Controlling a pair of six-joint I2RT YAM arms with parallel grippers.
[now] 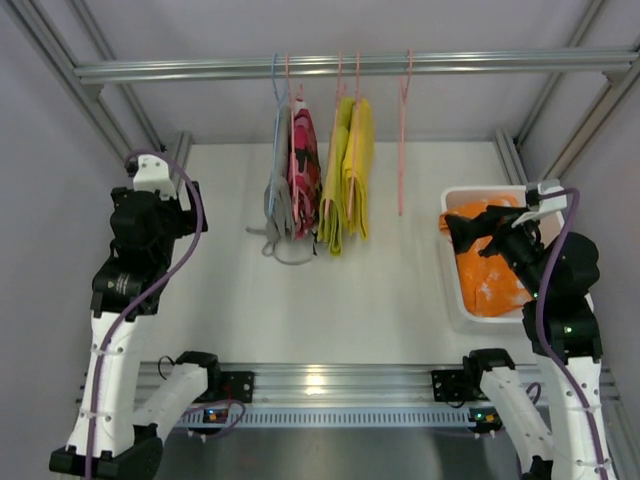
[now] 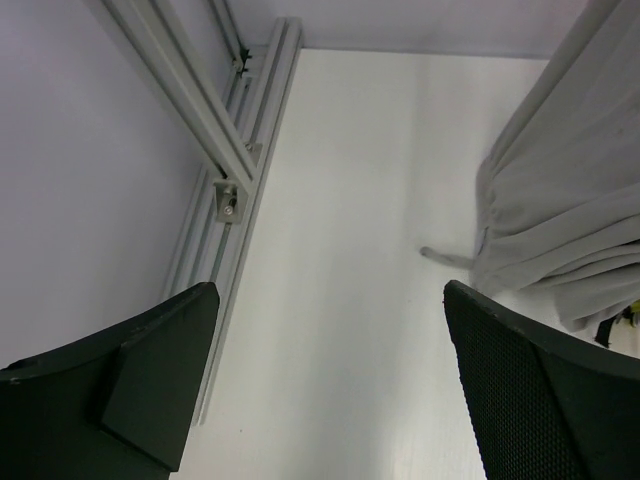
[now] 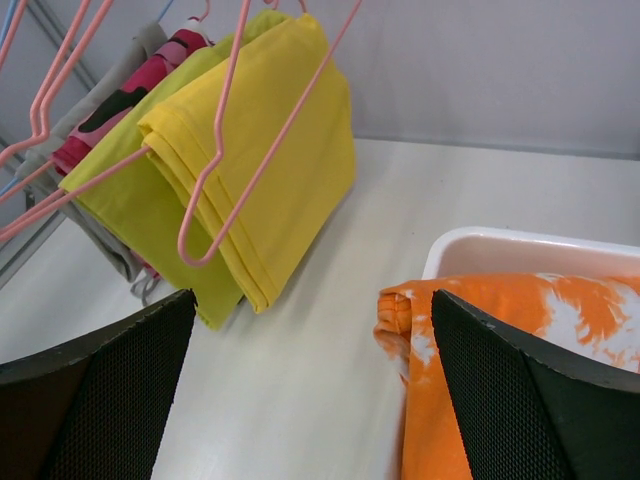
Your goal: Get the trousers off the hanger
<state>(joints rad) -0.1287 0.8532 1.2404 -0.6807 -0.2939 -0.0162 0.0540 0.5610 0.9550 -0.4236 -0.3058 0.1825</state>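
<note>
Orange trousers [image 1: 490, 288] lie in the white bin [image 1: 480, 190], yellow-green garments [image 1: 345, 175] hanging nearby.

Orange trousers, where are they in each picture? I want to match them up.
Top external: the trousers lie in the white tub on the right side.
Left wrist: not in this picture.
Right wrist: the trousers are at the bottom right, spilling over the tub's rim.
Shared landmark: the yellow-green garments, hanging left of the trousers in both those views.
</note>
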